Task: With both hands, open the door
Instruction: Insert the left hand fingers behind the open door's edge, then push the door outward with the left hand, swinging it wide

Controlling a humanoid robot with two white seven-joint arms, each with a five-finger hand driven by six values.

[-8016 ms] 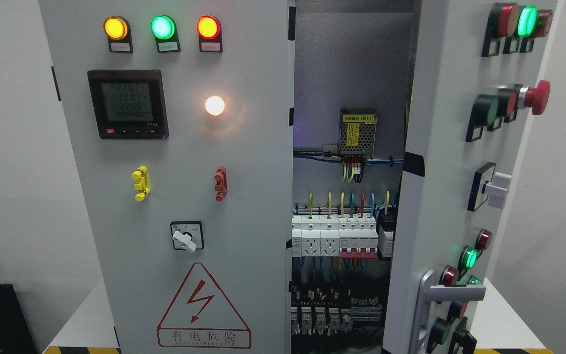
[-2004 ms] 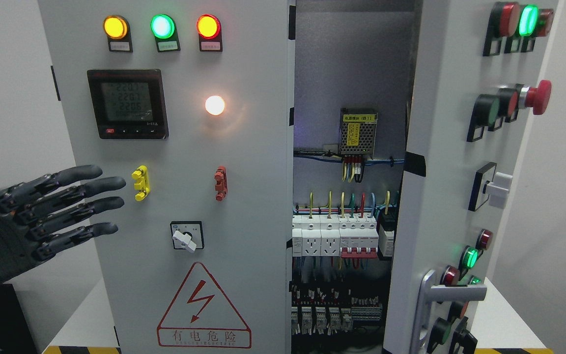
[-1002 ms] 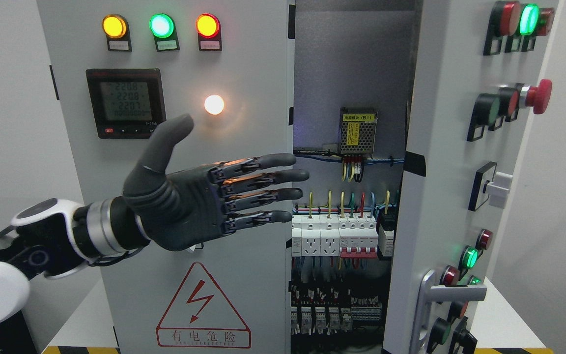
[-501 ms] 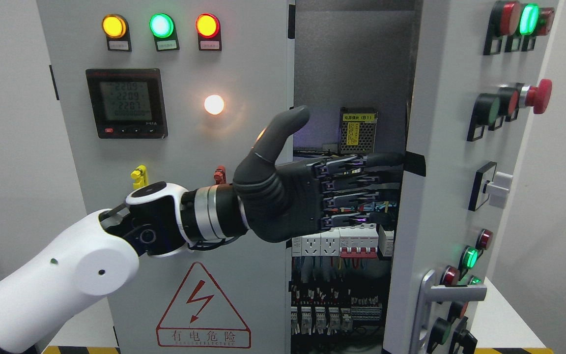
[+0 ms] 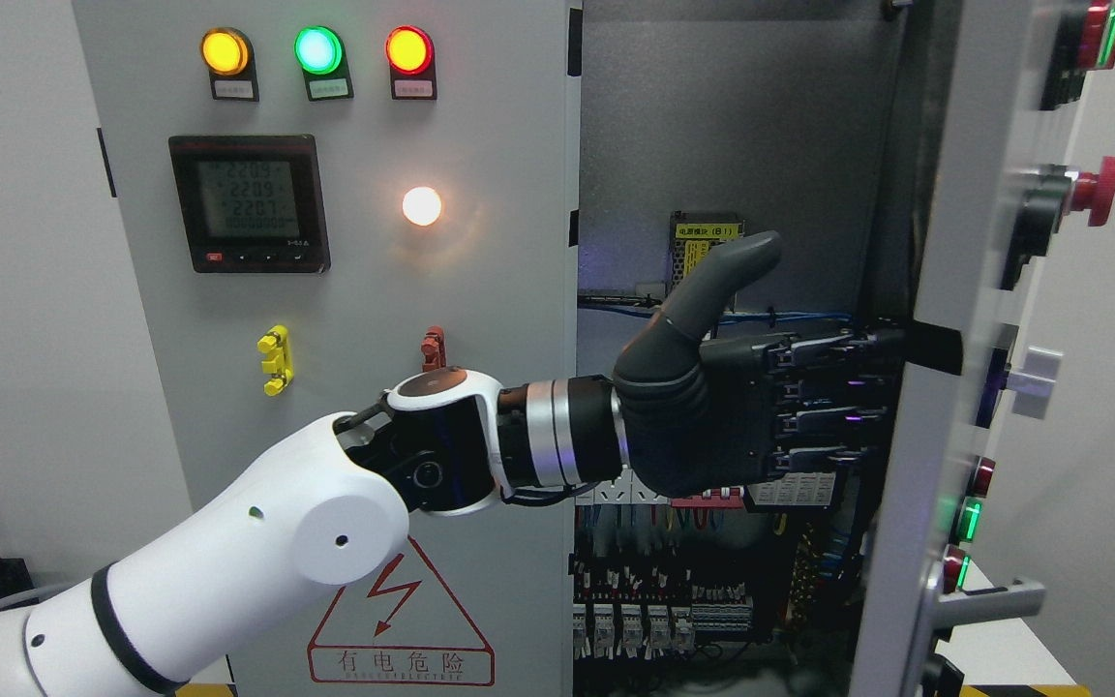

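A grey electrical cabinet [image 5: 364,290] is standing on a white bench [image 5: 1012,649] with a yellow-and-black striped edge, against plain pale walls. Its left door [image 5: 480,145] is sitting shut, carrying three lit lamps [image 5: 318,50] in amber, green and red, a digital meter [image 5: 250,203], a glowing white light [image 5: 422,205] and a red lightning warning sign [image 5: 401,620]. The right door [image 5: 964,290] is standing swung well outward, seen nearly edge-on, with its buttons [image 5: 1090,189] and silver handle [image 5: 988,602] pointing to the right. Between the doors the inside is showing wiring and rows of breakers [image 5: 635,620].

The left hand [image 5: 712,416] is reaching across the opening from the lower left, white forearm trailing behind it. Its fingers [image 5: 833,387] are lying straight and close together, thumb raised, holding nothing; the tips are meeting the inner edge of the right door beside a black patch [image 5: 935,347], though whether they are pressing on it is hard to tell.
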